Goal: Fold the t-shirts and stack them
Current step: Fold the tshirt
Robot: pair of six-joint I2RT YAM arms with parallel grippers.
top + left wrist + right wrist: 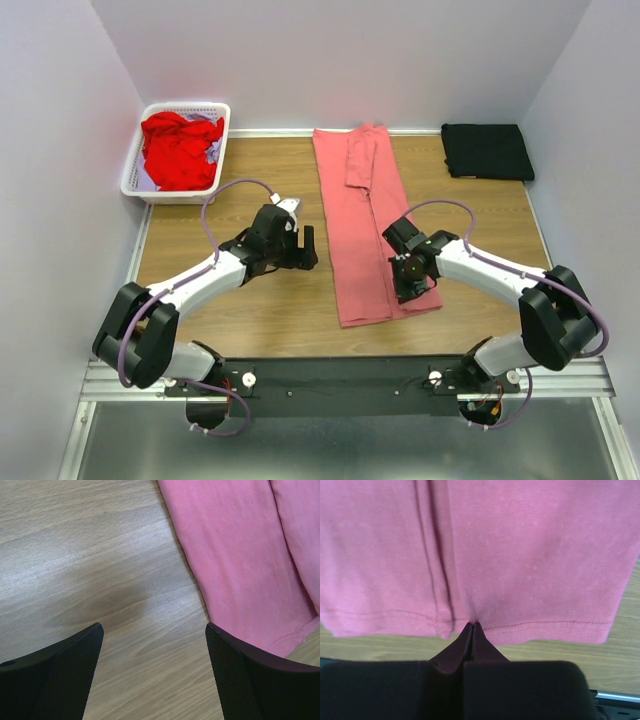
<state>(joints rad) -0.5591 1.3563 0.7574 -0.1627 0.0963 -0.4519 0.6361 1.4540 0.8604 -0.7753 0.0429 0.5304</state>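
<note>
**Salmon-pink hem pinched at the near end, strip running straight away from the arms**

Salmon-pink t-shirt lies in the middle of the wooden surface, already narrowed into a long strip. Its long axis runs from the near edge towards the far wall, collar end far and hem end near.

The right fingers are pressed together at that near hem, roughly midway along the stitched edge and just beside the lengthwise fold line. The cloth puckers at their tips, which reads as a pinch on the hem rather than a bare touch. The whole shirt stretches away ahead of these fingers.

The left fingers stand wide apart over bare wood and hold nothing. The shirt's left long edge lies just to their right, near but not touching, and the middle stretch of that edge is the closest cloth to them.

The coming move probably turns on this lie. The hem would have to travel along the long axis towards the collar, and the right arm alone has hold of it. With one pinch point the hem could sag or skew.

The red t-shirt sits bunched in the white lattice basket at the far left. The black t-shirt lies folded at the far right, well apart from both arms.
</note>
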